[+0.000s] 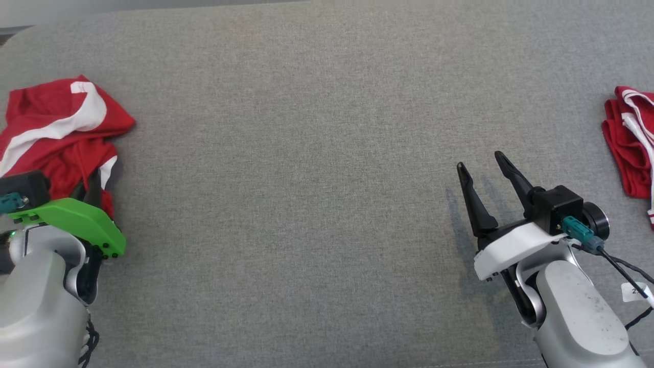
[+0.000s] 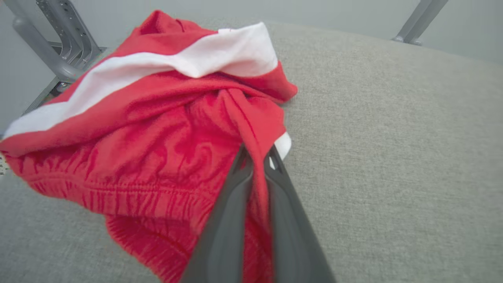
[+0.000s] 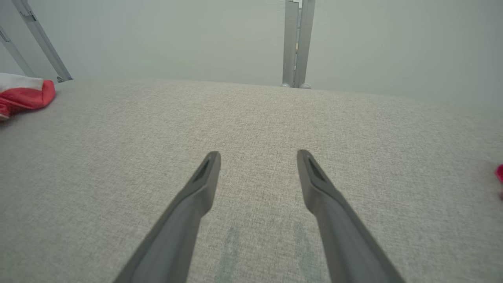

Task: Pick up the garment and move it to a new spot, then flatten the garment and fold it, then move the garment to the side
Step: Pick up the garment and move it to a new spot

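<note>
A crumpled red garment with white stripes lies at the far left of the grey padded table. My left gripper is shut on a bunched fold of the garment near its elastic waistband, red cloth pinched between the two dark fingers. In the head view the left gripper sits at the garment's near edge, mostly hidden under its green mount. My right gripper rests low over bare table at the right, open, nothing between its fingers. A corner of the garment shows far left in the right wrist view.
A second red and white piece of clothing lies folded at the table's right edge, its tip also showing as a red sliver. Metal frame legs stand behind the table's far edge, and another post rises beyond it.
</note>
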